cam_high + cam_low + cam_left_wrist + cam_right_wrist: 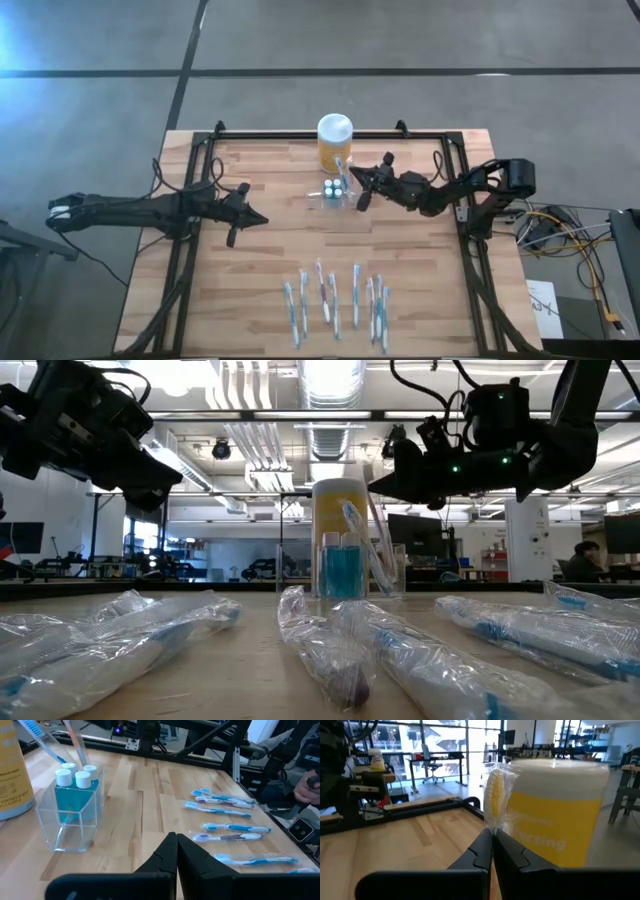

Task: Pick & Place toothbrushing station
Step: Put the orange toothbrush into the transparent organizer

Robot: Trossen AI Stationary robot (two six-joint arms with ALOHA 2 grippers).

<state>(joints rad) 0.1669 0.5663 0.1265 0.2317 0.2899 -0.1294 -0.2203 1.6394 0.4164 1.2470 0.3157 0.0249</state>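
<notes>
The clear holder (333, 192) stands on the table in front of the yellow jar with a white lid (335, 140). It holds small blue bottles with white caps (75, 777) and upright toothbrushes (47, 745). My right gripper (351, 176) hovers over the holder's right side, shut on a plastic-wrapped toothbrush (362, 545) that slants down into the holder. My left gripper (262, 219) is shut and empty above the table, left of the holder; it also shows in the left wrist view (176, 840). My right gripper pinches the toothbrush's clear wrapper (493, 826) between its two fingertips, at the toothbrush's upper part. The fingers come from the table's right, about level. The toothbrush slants below them, its lower end (385, 585) in the holder.
Several wrapped toothbrushes (335, 300) lie in a row near the table's front edge. Black frame rails (300, 137) run along the far edge and both sides. A person (585, 560) sits in the room beyond, and a hand (310, 785) shows off the table.
</notes>
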